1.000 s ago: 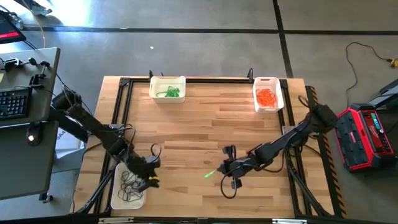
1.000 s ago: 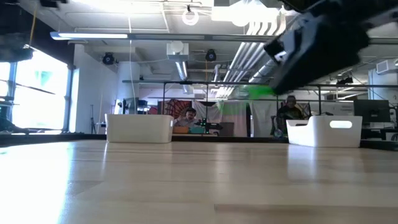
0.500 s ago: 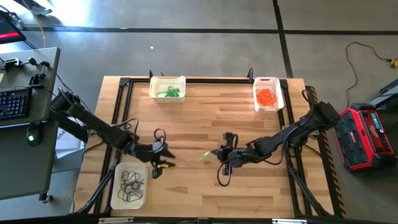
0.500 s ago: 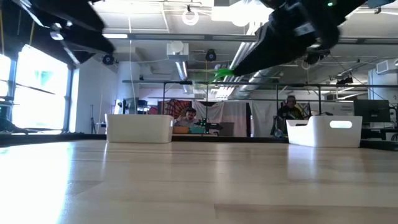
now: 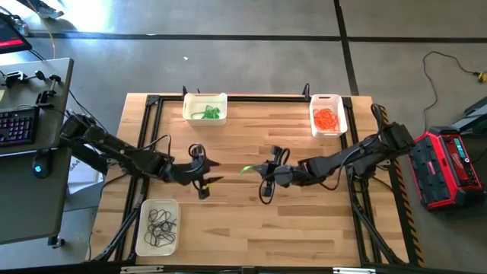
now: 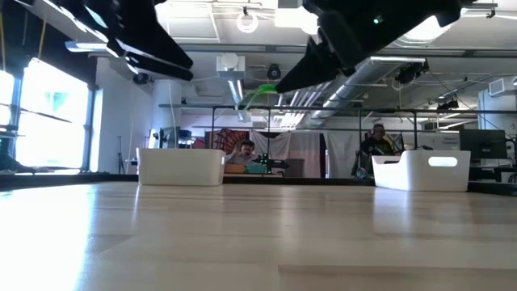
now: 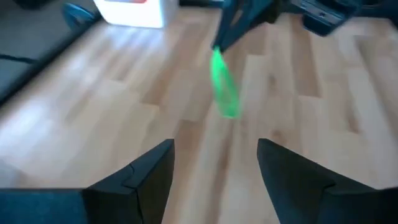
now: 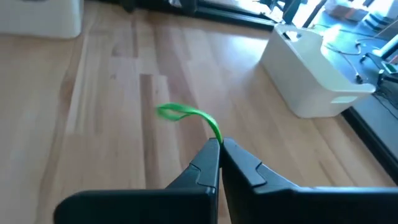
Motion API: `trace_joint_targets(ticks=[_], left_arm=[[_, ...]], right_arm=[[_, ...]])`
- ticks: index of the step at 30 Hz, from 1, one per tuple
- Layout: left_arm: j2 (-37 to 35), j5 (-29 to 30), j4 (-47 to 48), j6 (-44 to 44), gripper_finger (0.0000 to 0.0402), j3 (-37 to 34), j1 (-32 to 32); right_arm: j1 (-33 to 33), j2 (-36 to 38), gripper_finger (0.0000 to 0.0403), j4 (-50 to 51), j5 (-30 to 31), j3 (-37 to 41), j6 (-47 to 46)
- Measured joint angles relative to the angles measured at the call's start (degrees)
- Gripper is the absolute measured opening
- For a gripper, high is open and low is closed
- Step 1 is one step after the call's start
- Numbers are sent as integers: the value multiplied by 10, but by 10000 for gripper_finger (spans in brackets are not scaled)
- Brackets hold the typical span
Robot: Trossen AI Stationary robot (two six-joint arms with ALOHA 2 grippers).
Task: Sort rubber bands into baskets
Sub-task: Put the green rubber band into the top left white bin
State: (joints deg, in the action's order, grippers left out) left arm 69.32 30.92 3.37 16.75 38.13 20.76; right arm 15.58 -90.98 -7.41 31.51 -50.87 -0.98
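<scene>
I had swung both arms to mid-table; my right gripper stayed pinched on a green rubber band in the air; my left gripper had spread wide, empty, facing it for a likely handover.

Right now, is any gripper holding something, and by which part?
The right gripper pinches a green rubber band by one end; the rest hangs free. The left gripper is open and empty.
</scene>
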Motion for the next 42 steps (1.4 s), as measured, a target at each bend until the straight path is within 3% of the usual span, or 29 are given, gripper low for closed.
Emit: trace_joint_targets(ticks=[5, 12, 25, 34, 42], left_arm=[[0, 31, -9, -41, 226, 0, -23], [13, 13, -21, -44, 226, 0, -42], [117, -5, -142, -70, 226, 0, -42], [118, -48, -183, -50, 225, 0, -42], [118, -47, -193, -48, 225, 0, -42]], right_arm=[[-10, 0, 0, -39, -1, 0, 24], [-10, 0, 0, -69, -11, 0, 36], [-10, 0, 0, -83, -14, 0, 40], [-10, 0, 0, -83, -14, 0, 38], [-9, 0, 0, -85, -18, 0, 30]])
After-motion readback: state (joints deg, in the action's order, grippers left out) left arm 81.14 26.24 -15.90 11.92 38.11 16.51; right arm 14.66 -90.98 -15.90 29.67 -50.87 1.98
